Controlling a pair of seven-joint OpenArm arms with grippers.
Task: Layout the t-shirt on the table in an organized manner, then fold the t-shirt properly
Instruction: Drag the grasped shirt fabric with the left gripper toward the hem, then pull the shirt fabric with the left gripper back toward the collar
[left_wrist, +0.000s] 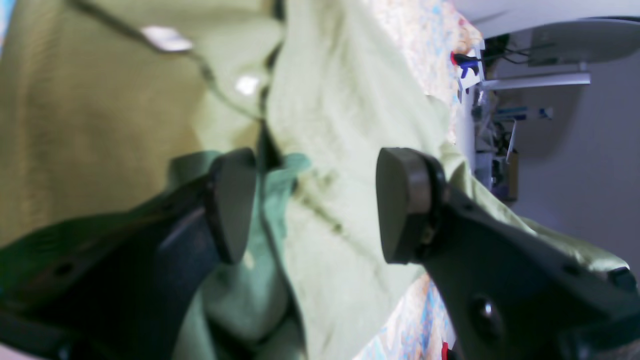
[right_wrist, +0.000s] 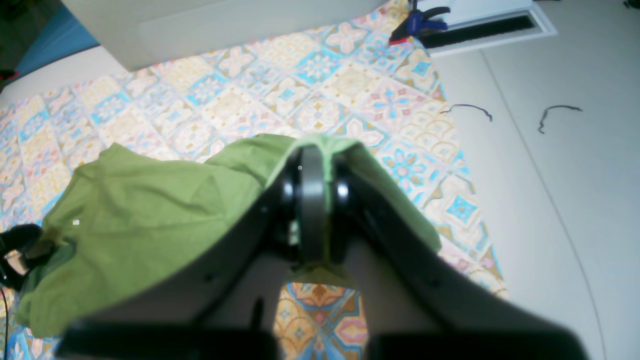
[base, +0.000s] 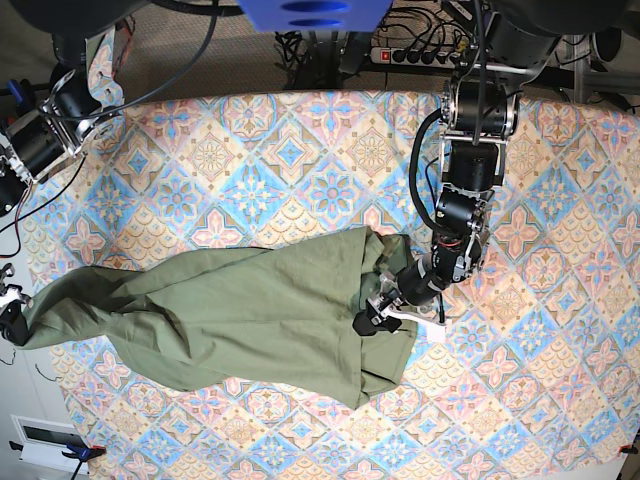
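Note:
The olive-green t-shirt (base: 230, 310) lies crumpled and stretched sideways across the left half of the patterned table (base: 300, 150). My right gripper (right_wrist: 311, 162) is shut on a fold of the t-shirt (right_wrist: 150, 210), which drapes over its fingers. In the base view this gripper (base: 12, 325) holds the shirt's far left tip at the table's edge. My left gripper (left_wrist: 310, 200) hovers open over the t-shirt (left_wrist: 340, 100), its pads wide apart, with cloth and a seam showing between them. In the base view it (base: 370, 318) sits at the shirt's right edge.
A blue clamp (right_wrist: 420, 22) grips the tablecloth at one table corner, and another clamp (left_wrist: 465, 62) shows at the edge. A power strip (base: 420, 55) and cables lie behind the table. Floor runs past the table's edge (right_wrist: 550, 200).

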